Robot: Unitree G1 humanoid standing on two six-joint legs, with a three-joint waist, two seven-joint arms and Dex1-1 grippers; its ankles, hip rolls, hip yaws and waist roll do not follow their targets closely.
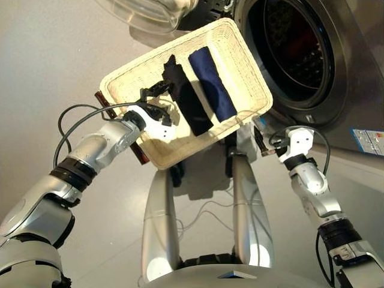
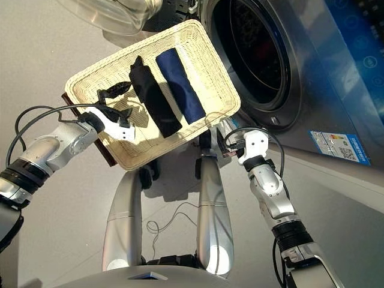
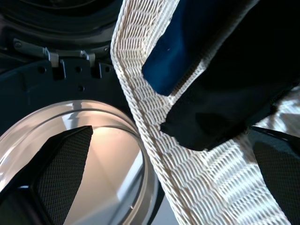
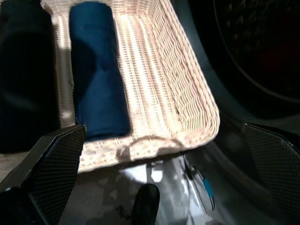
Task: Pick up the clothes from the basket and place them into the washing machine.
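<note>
Seen from the robot's head, a shallow cream-white wicker basket [image 1: 252, 84] with a low woven rim sits just in front of the robot, beside the round porthole of a dark grey glossy washing machine [image 1: 336, 114]. Its black-rimmed door with a clear glass bowl [image 1: 150, 12] hangs open beyond the basket's far corner.

Two folded cloth strips lie side by side inside the basket, with a narrow gap between their long edges: a black strip [image 1: 187, 99] and a navy blue strip [image 1: 213, 84]. A red patch deep in the perforated steel drum [image 4: 276, 51] may be the third piece; I cannot tell for sure.

The left tool [image 1: 157, 102] hovers over the basket's near corner, its two black fingers spread, one end of the black strip just ahead of it and the navy strip beyond that. The right tool [image 2: 227, 144] waits outside the basket's near rim, close to the machine's front, fingers also spread and empty; the navy strip lies just across the rim from it.

Both strips look light, soft and limp, so they should sag and may unfold when lifted. They seem neither fragile nor slippery. A pinch across the narrow width near the middle would likely gather all the folded layers; gripping one end risks a trailing tail catching on the weave or the door rim.
</note>
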